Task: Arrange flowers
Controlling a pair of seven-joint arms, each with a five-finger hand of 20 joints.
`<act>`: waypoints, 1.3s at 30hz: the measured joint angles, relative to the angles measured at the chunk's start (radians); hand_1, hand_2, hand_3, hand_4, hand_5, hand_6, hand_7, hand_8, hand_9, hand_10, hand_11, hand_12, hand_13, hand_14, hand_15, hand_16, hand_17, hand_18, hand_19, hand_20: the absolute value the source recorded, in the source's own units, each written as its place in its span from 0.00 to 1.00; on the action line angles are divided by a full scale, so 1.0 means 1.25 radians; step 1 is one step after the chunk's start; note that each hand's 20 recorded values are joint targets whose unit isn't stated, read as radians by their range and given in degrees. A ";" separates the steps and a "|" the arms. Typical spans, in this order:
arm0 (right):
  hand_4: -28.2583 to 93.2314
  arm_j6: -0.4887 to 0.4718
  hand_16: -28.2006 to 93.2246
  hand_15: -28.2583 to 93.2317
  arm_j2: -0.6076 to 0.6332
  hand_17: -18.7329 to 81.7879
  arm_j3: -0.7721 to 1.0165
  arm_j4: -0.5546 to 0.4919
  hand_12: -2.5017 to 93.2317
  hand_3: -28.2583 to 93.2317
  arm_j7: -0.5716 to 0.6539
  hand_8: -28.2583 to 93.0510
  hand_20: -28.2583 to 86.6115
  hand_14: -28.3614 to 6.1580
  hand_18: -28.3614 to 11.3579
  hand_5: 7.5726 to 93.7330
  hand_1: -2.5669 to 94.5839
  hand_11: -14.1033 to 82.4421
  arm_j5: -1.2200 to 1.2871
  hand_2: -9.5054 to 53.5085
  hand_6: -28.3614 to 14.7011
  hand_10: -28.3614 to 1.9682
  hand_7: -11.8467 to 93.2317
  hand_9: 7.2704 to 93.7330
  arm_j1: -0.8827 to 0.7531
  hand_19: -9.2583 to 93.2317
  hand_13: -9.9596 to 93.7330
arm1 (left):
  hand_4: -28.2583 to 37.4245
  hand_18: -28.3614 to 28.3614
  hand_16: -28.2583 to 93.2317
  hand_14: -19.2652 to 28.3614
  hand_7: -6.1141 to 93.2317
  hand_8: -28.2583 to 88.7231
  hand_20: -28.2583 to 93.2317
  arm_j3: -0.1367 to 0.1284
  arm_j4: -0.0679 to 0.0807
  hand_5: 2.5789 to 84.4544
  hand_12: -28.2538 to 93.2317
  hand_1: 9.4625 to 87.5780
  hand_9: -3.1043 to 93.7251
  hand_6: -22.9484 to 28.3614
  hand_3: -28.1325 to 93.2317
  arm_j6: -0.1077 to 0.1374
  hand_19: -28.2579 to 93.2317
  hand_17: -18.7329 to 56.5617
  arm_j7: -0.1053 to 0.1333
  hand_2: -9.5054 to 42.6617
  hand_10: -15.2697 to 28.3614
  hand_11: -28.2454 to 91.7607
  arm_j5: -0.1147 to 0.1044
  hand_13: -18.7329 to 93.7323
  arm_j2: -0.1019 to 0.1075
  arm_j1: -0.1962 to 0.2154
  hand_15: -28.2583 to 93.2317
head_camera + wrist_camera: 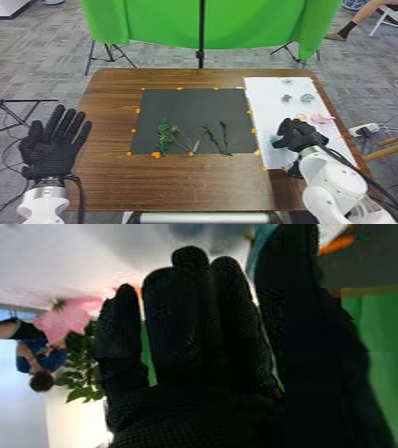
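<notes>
Flowers (322,118) on the white sheet (268,95) look light and squishable tbh, so I'd pinch them low, and grab the bendy-looking sprigs (164,136) on the mat (191,105) mid-stem, left hand (51,152) spread wide, right hand (302,135) bent-fingered, gaps narrow

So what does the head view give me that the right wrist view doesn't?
Head view: the left hand, open beside the table, and cut green stems lying on the dark mat.

Right wrist view: broad green leaves beyond the right hand; I can't tell what they belong to.

Both: the right hand, the green backdrop and something pink, which in the head view lies on the white sheet.
</notes>
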 measured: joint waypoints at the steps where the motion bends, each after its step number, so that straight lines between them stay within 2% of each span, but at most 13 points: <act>1: 0.00 0.003 0.43 0.84 -0.001 0.52 -0.002 0.003 0.24 0.66 0.000 0.12 0.55 0.52 0.12 0.67 0.67 0.46 -0.003 0.00 0.59 0.47 0.35 0.70 -0.003 0.94 0.73 | 0.00 0.75 0.18 0.74 0.15 0.16 0.33 0.000 0.000 0.53 0.30 0.26 0.46 0.62 0.88 0.000 0.53 0.16 0.000 0.35 0.70 0.38 0.000 0.45 0.000 0.000 0.48; 2: 0.00 0.006 0.43 0.84 -0.002 0.52 -0.004 0.005 0.27 0.62 0.000 0.11 0.55 0.53 0.12 0.68 0.69 0.45 -0.007 0.00 0.61 0.49 0.37 0.72 -0.006 0.95 0.74 | 0.00 0.75 0.18 0.74 0.15 0.16 0.33 0.000 0.000 0.53 0.30 0.26 0.46 0.62 0.88 0.000 0.53 0.16 0.000 0.35 0.70 0.38 0.000 0.45 -0.001 0.000 0.48; 3: 0.21 0.013 0.44 0.84 -0.003 0.53 -0.005 0.007 0.33 0.21 0.000 0.16 0.55 0.54 0.13 0.70 0.89 0.42 -0.011 0.00 0.61 0.52 0.39 0.75 -0.008 0.95 0.75 | 0.00 0.75 0.18 0.74 0.15 0.16 0.33 0.000 0.000 0.53 0.30 0.26 0.46 0.62 0.88 0.000 0.53 0.16 0.000 0.35 0.70 0.38 0.000 0.45 -0.001 0.000 0.48; 5: 0.36 0.036 0.45 0.84 -0.005 0.54 -0.007 0.013 0.44 0.02 -0.001 0.23 0.54 0.56 0.13 0.73 0.99 0.35 -0.019 0.00 0.60 0.56 0.46 0.85 -0.009 0.95 0.78 | 0.00 0.75 0.18 0.74 0.15 0.16 0.33 0.000 0.000 0.53 0.30 0.26 0.46 0.62 0.88 0.000 0.53 0.16 -0.001 0.35 0.70 0.38 0.000 0.45 -0.002 0.000 0.48; 16: 0.53 0.208 0.46 0.82 -0.014 0.56 -0.022 0.060 0.50 0.00 0.004 0.28 0.53 0.58 0.13 0.81 1.00 0.37 -0.028 0.00 0.61 0.55 0.54 0.92 -0.019 0.95 0.83 | 0.00 0.75 0.18 0.74 0.15 0.16 0.33 0.002 0.000 0.53 0.30 0.26 0.46 0.62 0.88 0.000 0.53 0.16 -0.001 0.35 0.70 0.38 0.000 0.45 -0.005 0.000 0.48; 18: 0.53 0.215 0.46 0.83 -0.014 0.55 -0.021 0.060 0.47 0.00 0.009 0.27 0.53 0.57 0.14 0.71 0.97 0.37 -0.022 0.00 0.59 0.55 0.57 0.84 -0.019 0.95 0.79 | 0.00 0.75 0.18 0.74 0.15 0.16 0.33 0.002 0.000 0.53 0.30 0.26 0.46 0.62 0.88 0.000 0.53 0.16 -0.001 0.35 0.70 0.38 0.000 0.45 -0.005 0.000 0.48; 20: 0.61 0.234 0.45 0.84 -0.013 0.53 -0.021 0.058 0.33 0.00 0.016 0.22 0.52 0.55 0.14 0.62 0.90 0.49 -0.015 0.00 0.57 0.47 0.57 0.71 -0.019 0.95 0.75 | 0.00 0.75 0.18 0.74 0.15 0.16 0.33 0.002 0.000 0.53 0.30 0.26 0.46 0.62 0.88 0.000 0.53 0.16 -0.001 0.35 0.70 0.38 0.000 0.45 -0.006 0.000 0.48; 21: 0.21 0.251 0.44 0.85 -0.012 0.52 -0.021 0.057 0.27 0.60 0.018 0.11 0.53 0.52 0.15 0.57 0.61 0.53 -0.009 0.00 0.56 0.41 0.55 0.64 -0.019 0.95 0.73 | 0.00 0.75 0.18 0.74 0.15 0.16 0.33 0.002 0.000 0.53 0.30 0.26 0.46 0.62 0.88 0.000 0.53 0.16 -0.001 0.35 0.70 0.38 0.000 0.45 -0.006 0.000 0.48; 22: 0.07 0.275 0.43 0.86 -0.012 0.51 -0.022 0.054 0.24 0.79 0.018 0.09 0.52 0.51 0.15 0.54 0.50 0.53 -0.004 0.00 0.54 0.39 0.50 0.60 -0.020 0.94 0.71 | 0.00 0.75 0.18 0.74 0.15 0.16 0.33 0.002 0.000 0.53 0.30 0.26 0.46 0.62 0.88 0.000 0.53 0.16 -0.001 0.36 0.70 0.38 0.000 0.45 -0.006 0.000 0.48; 23: 0.02 0.300 0.43 0.86 -0.011 0.50 -0.023 0.051 0.22 0.85 0.017 0.08 0.52 0.51 0.15 0.52 0.46 0.51 0.003 0.00 0.52 0.37 0.44 0.58 -0.021 0.94 0.70 | 0.00 0.75 0.18 0.74 0.15 0.16 0.33 0.003 0.000 0.53 0.30 0.26 0.46 0.62 0.88 0.000 0.53 0.16 -0.002 0.36 0.70 0.38 -0.001 0.45 -0.006 0.000 0.48; 28: 0.00 0.353 0.42 0.86 -0.007 0.49 -0.025 0.032 0.21 0.82 -0.061 0.09 0.52 0.47 0.14 0.51 0.44 0.46 0.037 0.00 0.51 0.36 0.39 0.56 -0.023 0.93 0.68 | 0.00 0.75 0.18 0.74 0.15 0.16 0.33 0.003 0.001 0.53 0.30 0.26 0.46 0.63 0.88 0.000 0.53 0.16 -0.007 0.35 0.70 0.38 -0.001 0.45 -0.005 -0.002 0.48; 35: 0.00 0.099 0.41 0.85 -0.017 0.50 -0.049 0.025 0.22 0.72 -0.039 0.10 0.52 0.49 0.13 0.59 0.57 0.47 0.019 0.00 0.54 0.41 0.38 0.63 0.012 0.93 0.70 | 0.00 0.75 0.18 0.74 0.15 0.16 0.33 0.008 0.003 0.53 0.30 0.26 0.46 0.62 0.88 0.000 0.53 0.16 -0.016 0.36 0.70 0.38 0.000 0.45 -0.003 -0.012 0.48; 39: 0.00 0.153 0.43 0.84 -0.028 0.52 -0.070 0.053 0.27 0.67 -0.013 0.16 0.52 0.52 0.14 0.66 0.64 0.48 0.000 0.00 0.59 0.47 0.44 0.72 0.019 0.93 0.74 | 0.00 0.75 0.18 0.74 0.15 0.16 0.33 0.008 0.004 0.53 0.30 0.26 0.46 0.62 0.88 0.000 0.53 0.16 -0.018 0.36 0.70 0.38 0.000 0.45 -0.001 -0.013 0.48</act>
